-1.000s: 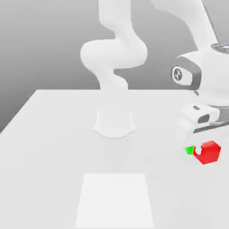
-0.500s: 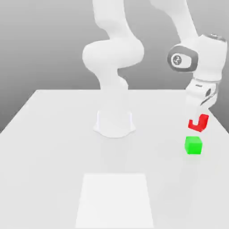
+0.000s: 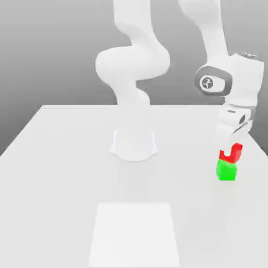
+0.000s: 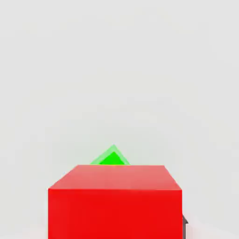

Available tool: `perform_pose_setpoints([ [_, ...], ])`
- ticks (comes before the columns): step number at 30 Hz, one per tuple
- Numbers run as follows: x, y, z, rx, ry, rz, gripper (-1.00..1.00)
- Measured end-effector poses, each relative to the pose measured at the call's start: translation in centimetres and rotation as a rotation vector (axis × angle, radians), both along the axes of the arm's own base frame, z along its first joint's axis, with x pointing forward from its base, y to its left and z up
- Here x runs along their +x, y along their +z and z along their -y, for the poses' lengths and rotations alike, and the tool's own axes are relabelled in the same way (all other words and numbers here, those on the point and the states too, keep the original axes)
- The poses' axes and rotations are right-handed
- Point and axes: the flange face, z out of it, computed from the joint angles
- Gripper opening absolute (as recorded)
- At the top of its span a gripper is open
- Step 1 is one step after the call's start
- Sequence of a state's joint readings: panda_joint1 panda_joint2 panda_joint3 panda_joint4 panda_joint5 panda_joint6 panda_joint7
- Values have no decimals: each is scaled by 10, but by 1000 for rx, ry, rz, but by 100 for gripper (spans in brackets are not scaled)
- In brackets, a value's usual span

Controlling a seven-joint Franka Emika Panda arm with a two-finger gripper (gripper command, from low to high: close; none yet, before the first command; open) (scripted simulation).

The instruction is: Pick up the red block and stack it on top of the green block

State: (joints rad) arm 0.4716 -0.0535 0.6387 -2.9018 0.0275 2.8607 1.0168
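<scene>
A small, bright red cube with smooth matte faces [image 4: 115,200] is sitting closest to the camera. A corner of a bright green matte cube [image 4: 111,158] is peeking out past its far edge (toward twelve o'clock), on a pale surface [image 4: 116,70].

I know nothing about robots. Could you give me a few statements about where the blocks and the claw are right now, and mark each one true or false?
1. The red block is held in the gripper. True.
2. The green block is held up in the air. False: it sits on the white table.
3. The red block is right above the green block. True.
4. The blocks sit at the exterior view's left. False: they are at its right, near the table's edge.
5. The red block lies on the table beside the green one. False: it is over it.
</scene>
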Motion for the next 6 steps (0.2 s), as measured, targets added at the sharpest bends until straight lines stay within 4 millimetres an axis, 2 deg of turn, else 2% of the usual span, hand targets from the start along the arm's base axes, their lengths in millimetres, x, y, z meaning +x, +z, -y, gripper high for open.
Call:
perform_pose_setpoints([
  [6,-2,-13,1,4,-2,-11,-100],
])
